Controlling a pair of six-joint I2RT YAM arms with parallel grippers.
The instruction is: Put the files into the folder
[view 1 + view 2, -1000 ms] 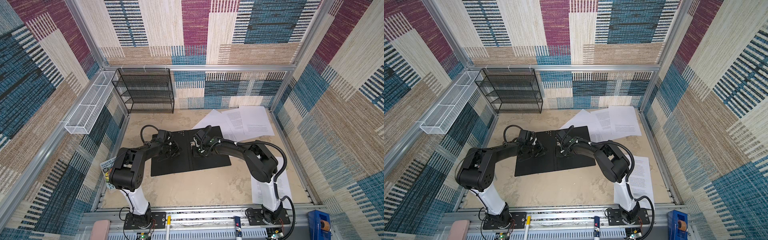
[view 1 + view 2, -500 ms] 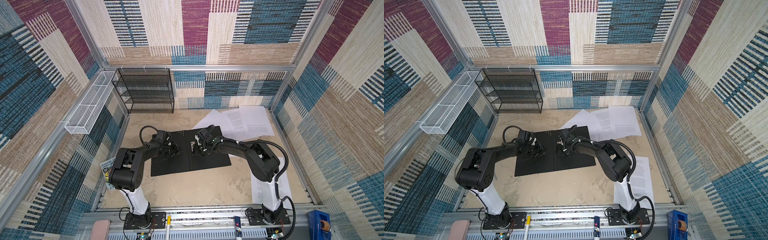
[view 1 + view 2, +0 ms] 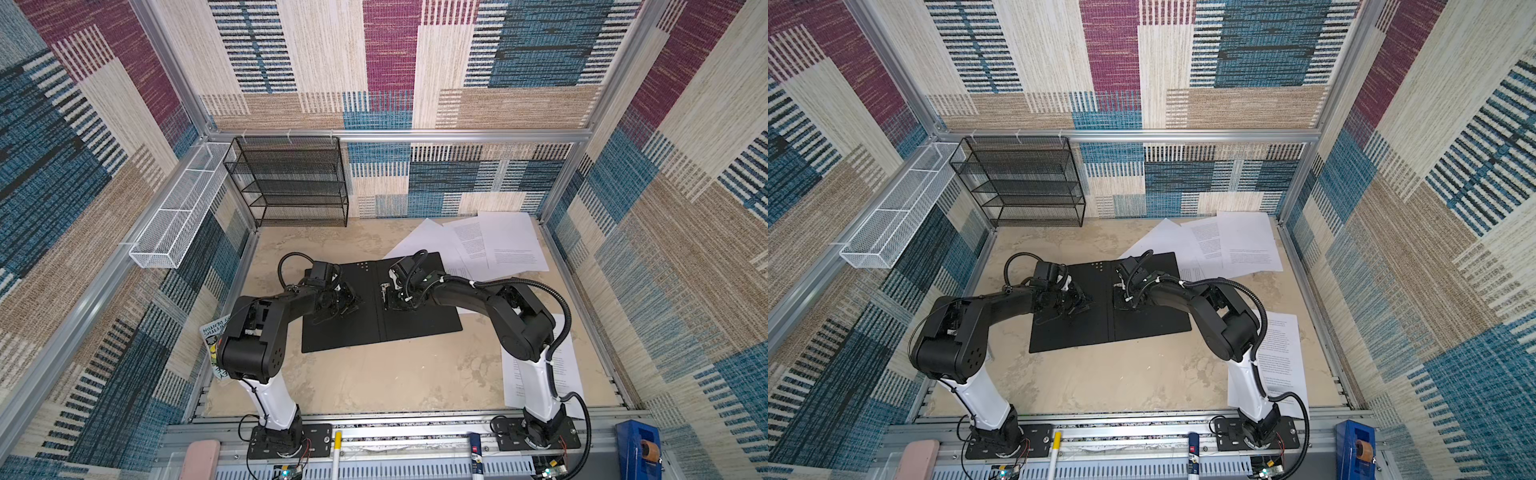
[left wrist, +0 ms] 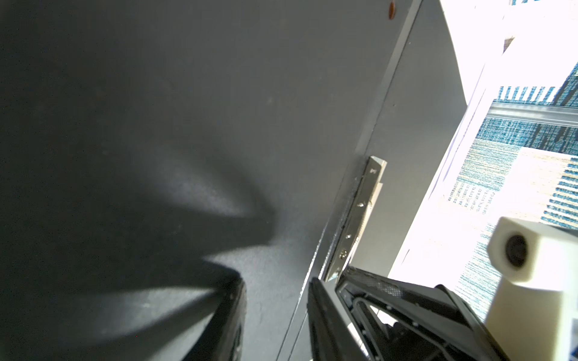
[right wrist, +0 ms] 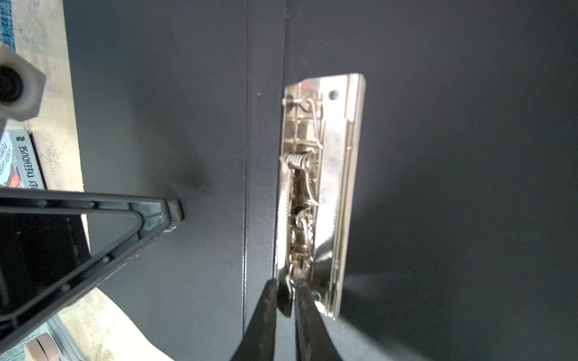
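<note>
Wire shelf, mesh basket, book

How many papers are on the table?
4 visible: a blank sheet, a printed sheet and a third sheet overlap at the back right beside the open folder; a fourth sheet lies front right, partly under the right arm. More may hide underneath.

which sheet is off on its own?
The printed sheet at the front right, lying alone; the other sheets overlap at the back right beside the folder.
</note>
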